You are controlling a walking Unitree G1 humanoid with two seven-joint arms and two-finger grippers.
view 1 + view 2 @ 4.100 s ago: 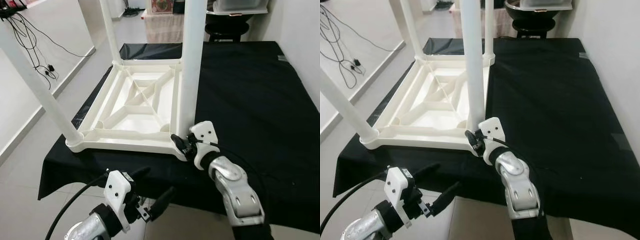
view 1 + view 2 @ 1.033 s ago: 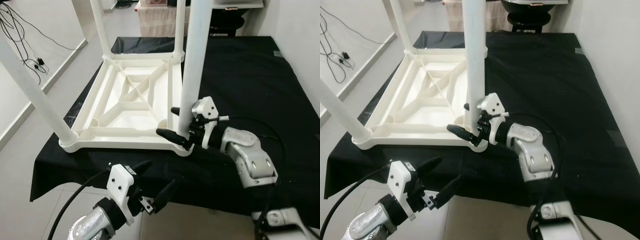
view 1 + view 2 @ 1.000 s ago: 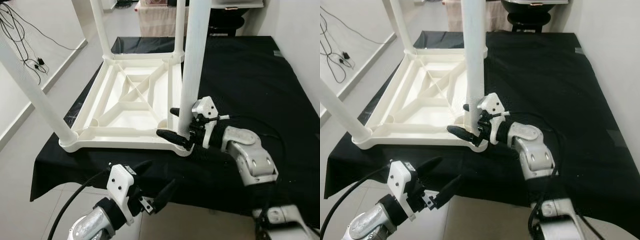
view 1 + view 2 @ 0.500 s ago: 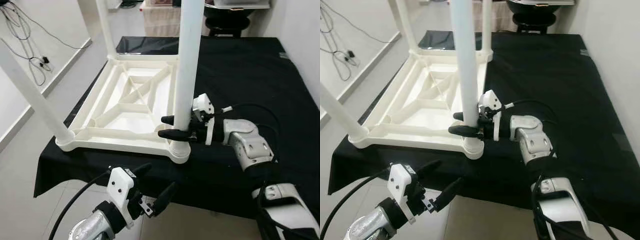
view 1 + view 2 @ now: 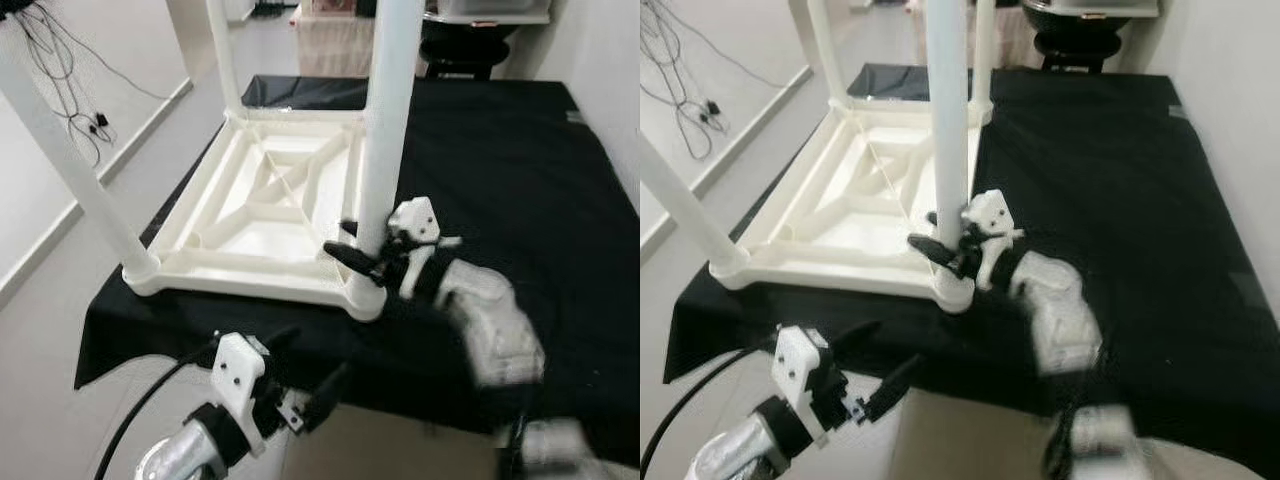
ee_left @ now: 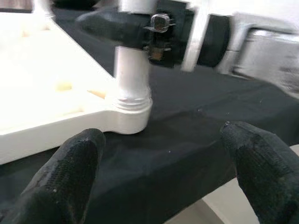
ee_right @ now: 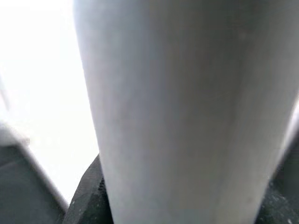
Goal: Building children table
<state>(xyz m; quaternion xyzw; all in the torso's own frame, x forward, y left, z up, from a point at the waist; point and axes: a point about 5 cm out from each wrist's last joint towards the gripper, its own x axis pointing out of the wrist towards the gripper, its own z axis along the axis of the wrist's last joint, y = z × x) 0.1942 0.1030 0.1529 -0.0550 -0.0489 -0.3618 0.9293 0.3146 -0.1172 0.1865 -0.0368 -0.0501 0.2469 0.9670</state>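
A white plastic children's table (image 5: 270,205) lies upside down on a black-covered surface (image 5: 500,170), its legs pointing up. My right gripper (image 5: 350,243) is at the near right leg (image 5: 385,130), just above the socket. One black finger lies on each side, shut on the leg. In the right wrist view this leg (image 7: 187,102) stands close up between the fingers. My left gripper (image 5: 305,362) hangs open at the front edge of the cloth, holding nothing. In the left wrist view its fingertips (image 6: 70,172) frame the leg's base (image 6: 132,93).
The near left leg (image 5: 70,160) slants up at the left, and the far left leg (image 5: 225,50) stands behind. Pale floor with loose cables (image 5: 85,110) lies to the left. A black stool (image 5: 465,55) stands beyond the far edge. A wall closes the right side.
My right forearm has swung and now shows blurred, while the gripper stays on the near right leg, a little higher. The camera has shifted slightly. My left gripper has not moved.
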